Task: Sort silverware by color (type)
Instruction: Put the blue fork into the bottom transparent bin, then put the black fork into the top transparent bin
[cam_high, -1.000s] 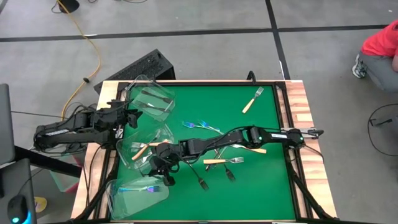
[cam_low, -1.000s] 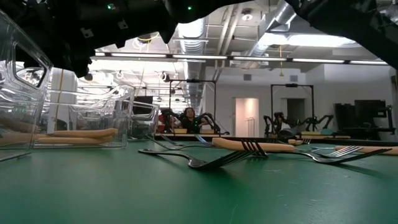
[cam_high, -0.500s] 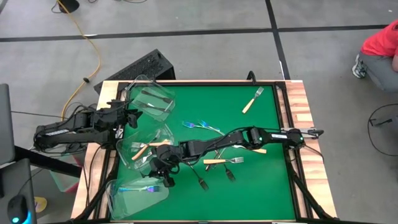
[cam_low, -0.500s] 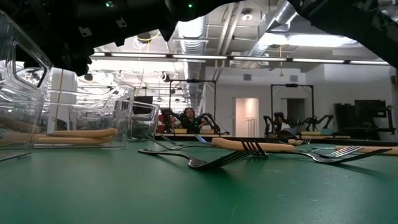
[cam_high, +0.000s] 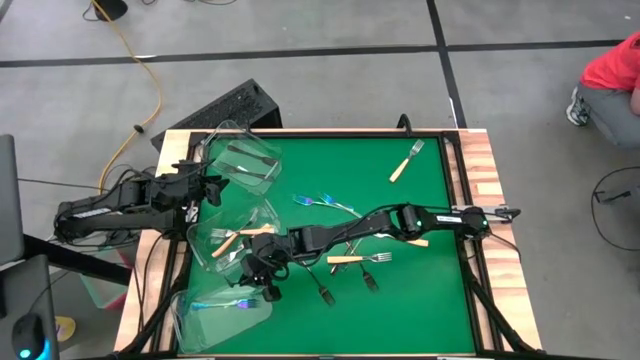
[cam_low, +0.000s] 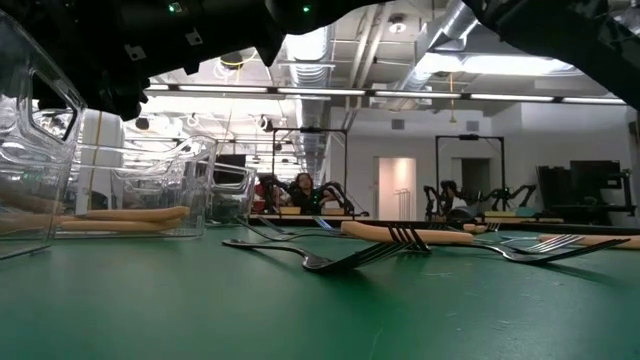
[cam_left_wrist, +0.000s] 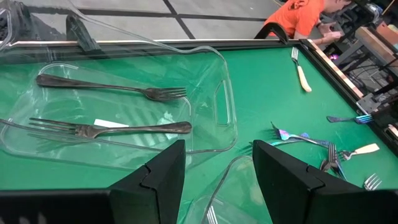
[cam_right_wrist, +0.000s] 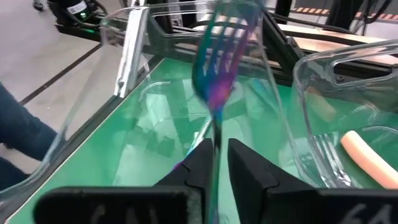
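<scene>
My right gripper (cam_right_wrist: 221, 155) reaches across the green mat to the clear tub (cam_high: 220, 305) at the near left, which holds iridescent forks. An iridescent blue-purple fork (cam_right_wrist: 219, 59) stands upright in the narrow gap between its slightly parted fingers, head up and blurred. In the high view this gripper (cam_high: 263, 285) sits at the tub's rim. My left gripper (cam_left_wrist: 217, 180) hovers open over the far-left tub (cam_left_wrist: 205, 134), where two dark grey forks (cam_left_wrist: 112, 87) lie flat. The middle tub (cam_high: 235, 240) holds cream-handled forks. My right gripper has the iridescent fork's thin handle (cam_right_wrist: 215, 134) in the gap between its fingers, lying against the inner face of one finger (cam_right_wrist: 202, 158). Whether the other finger touches it, I cannot tell. The fork stands upright, head above the fingers, over the near-left tub.
Loose forks lie on the mat: a cream-handled one (cam_high: 405, 162) at the far right, blue ones (cam_high: 322, 202) mid-table, another cream one (cam_high: 352, 259), and dark ones (cam_high: 325, 293) nearer. A person in red (cam_high: 610, 70) crouches beyond the far right corner.
</scene>
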